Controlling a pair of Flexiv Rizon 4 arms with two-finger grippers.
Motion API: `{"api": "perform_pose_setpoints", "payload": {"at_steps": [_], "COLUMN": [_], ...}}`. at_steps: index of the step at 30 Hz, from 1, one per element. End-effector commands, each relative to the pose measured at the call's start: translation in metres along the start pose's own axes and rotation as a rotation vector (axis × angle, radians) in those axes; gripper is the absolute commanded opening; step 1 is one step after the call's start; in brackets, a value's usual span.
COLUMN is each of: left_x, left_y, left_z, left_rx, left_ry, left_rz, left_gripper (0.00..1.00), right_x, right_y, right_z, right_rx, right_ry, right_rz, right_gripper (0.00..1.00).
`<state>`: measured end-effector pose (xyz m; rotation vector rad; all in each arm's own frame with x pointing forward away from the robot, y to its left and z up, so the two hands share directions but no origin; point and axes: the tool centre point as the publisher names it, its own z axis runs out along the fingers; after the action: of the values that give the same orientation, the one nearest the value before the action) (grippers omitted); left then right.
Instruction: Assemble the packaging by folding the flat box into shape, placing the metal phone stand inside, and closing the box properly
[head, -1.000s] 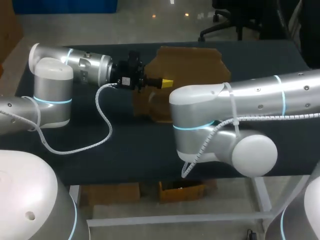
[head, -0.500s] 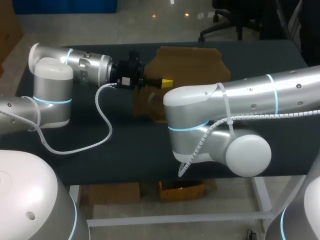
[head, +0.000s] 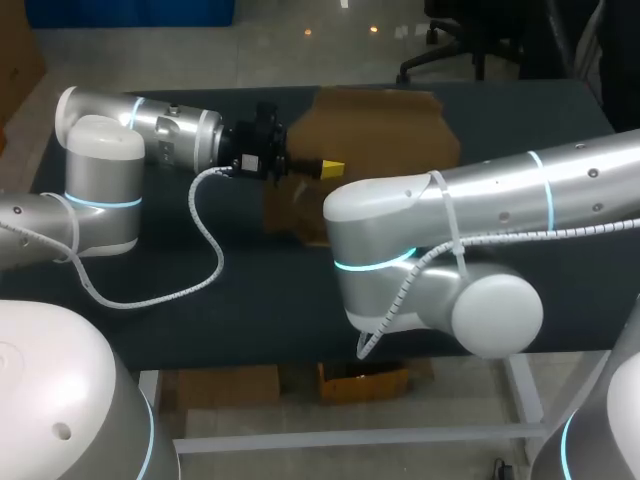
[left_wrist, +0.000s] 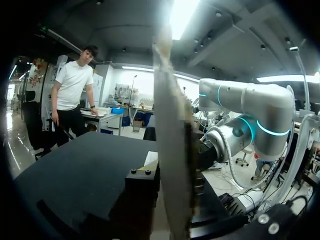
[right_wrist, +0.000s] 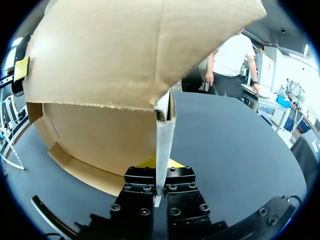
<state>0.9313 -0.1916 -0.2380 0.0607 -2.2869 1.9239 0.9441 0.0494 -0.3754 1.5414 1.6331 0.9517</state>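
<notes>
box (head: 378, 120) is upper-middle in head view, part-folded over the table (head: 250, 290). left gripper (head: 330, 168): jaws opening around a side panel. right gripper (right_wrist: 160, 192): jaws pinched on a thin flap edge.

Risk: the arms pull against each other, so the flap tears, creases or slips out.

Head view hides the right grip behind the right arm (head: 480, 200); only the right wrist view shows it. phone stand isn't visible anywhere.

Left claw (head: 326, 167) opening, right claw (right_wrist: 160, 172) clamped.
</notes>
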Motion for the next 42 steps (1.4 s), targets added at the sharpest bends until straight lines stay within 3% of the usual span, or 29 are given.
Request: {"api": "perform_pose_setpoints", "payload": {"at_steps": [1, 8, 20, 30, 42], "left_x": [0.004, 0.017, 0.047, 0.061, 0.067], "left_y": [-0.004, -0.014, -0.033, -0.036, -0.034], "left_z": [0.003, 0.0, -0.019, -0.042, -0.064], "left_rx": [-0.009, -0.053, -0.179, -0.257, -0.322], "left_ry": [-0.035, -0.068, -0.117, -0.16, -0.174], "left_rz": [0.02, 0.073, 0.157, 0.179, 0.181], "left_gripper": [1.0, 1.0, 1.0, 1.0, 1.0], "right_x": [0.002, 0.0, -0.011, -0.023, -0.032], "right_y": [0.0, 0.006, 0.01, 0.019, 0.023], "right_z": [-0.005, -0.013, -0.014, -0.018, -0.019], "right_rx": [-0.009, -0.002, 0.085, 0.112, 0.2], "right_ry": [0.015, 0.076, 0.198, 0.276, 0.408], "right_rz": [0.005, -0.002, 0.017, 0.047, 0.059], "right_gripper": [0.0, 0.0, 0.0, 0.0, 0.0]}}
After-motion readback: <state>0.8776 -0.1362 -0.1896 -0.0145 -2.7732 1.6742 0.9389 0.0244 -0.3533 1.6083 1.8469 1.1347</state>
